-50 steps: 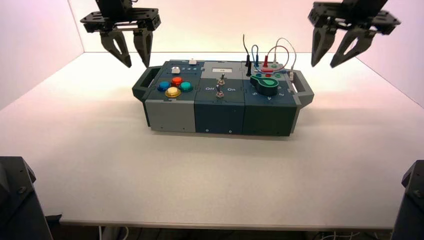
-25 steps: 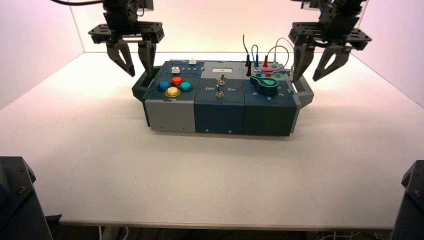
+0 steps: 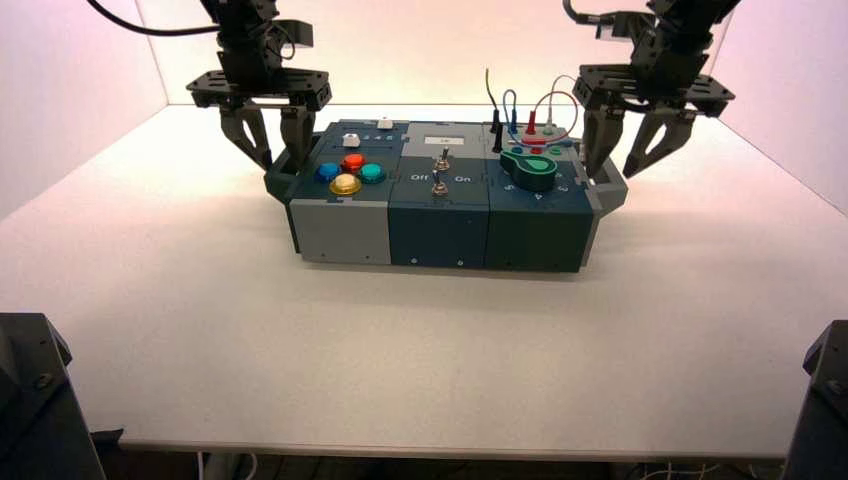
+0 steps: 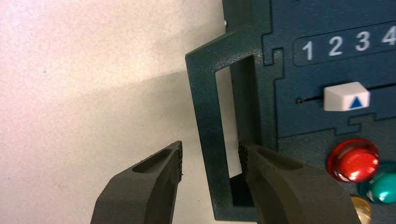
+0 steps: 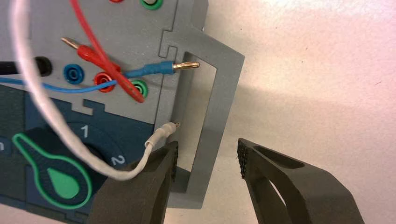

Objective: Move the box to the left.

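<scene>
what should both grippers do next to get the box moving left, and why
Probably shut both grippers first. The left gripper is open with its fingers straddling the bar of the left handle, and the right gripper is open astride the right handle. Neither grips yet, so the box would likely slip if the arms slid left now.

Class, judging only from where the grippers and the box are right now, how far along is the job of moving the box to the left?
Done: both arms are at the box. The left gripper straddles the left handle and the right gripper straddles the right handle, jaws open. In hand: lowering around the handles; neither is clamped yet. Left: gripping and carrying the box left. It sits mid-table, apparently unmoved.
</scene>
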Controlling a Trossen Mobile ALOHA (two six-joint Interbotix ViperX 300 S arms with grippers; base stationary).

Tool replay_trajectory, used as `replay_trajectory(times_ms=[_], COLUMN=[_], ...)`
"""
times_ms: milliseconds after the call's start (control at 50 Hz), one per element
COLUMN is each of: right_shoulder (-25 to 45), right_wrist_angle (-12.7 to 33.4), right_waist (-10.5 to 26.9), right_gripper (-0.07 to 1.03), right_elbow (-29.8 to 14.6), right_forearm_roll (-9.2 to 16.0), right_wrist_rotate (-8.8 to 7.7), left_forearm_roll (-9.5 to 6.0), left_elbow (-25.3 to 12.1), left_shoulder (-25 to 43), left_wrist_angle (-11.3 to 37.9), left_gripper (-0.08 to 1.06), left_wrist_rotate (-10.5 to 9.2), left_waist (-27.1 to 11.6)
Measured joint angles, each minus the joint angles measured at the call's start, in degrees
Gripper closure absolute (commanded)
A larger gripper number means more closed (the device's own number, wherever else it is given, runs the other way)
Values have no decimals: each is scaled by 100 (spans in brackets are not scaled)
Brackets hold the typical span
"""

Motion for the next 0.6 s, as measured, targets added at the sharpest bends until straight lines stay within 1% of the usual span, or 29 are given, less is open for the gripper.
replay_trajectory(times_ms=[200, 420, 480, 540, 600], right_shoulder=[167, 202, 220, 255, 281], right_wrist_angle=[-44, -79, -79, -88, -88], right_waist=[18, 62, 79, 105, 114], right_gripper=[30, 30, 30, 30, 30], right_elbow=[0, 0, -9, 0, -26], right_forearm_roll=[0, 18, 18, 26, 26], right_wrist_rotate=[0, 0, 0, 0, 9], left_forearm_roll=[9, 9, 9, 18, 9], left_elbow=[-9, -35, -35, -35, -35], left_shoulder=[176, 185, 193, 193, 193], left_wrist_angle=[-18, -18, -18, -18, -18], left_gripper=[37, 38, 40, 45, 46], left_wrist_rotate=[44, 88, 97, 105, 97], left_waist=[26, 53, 70, 114, 114])
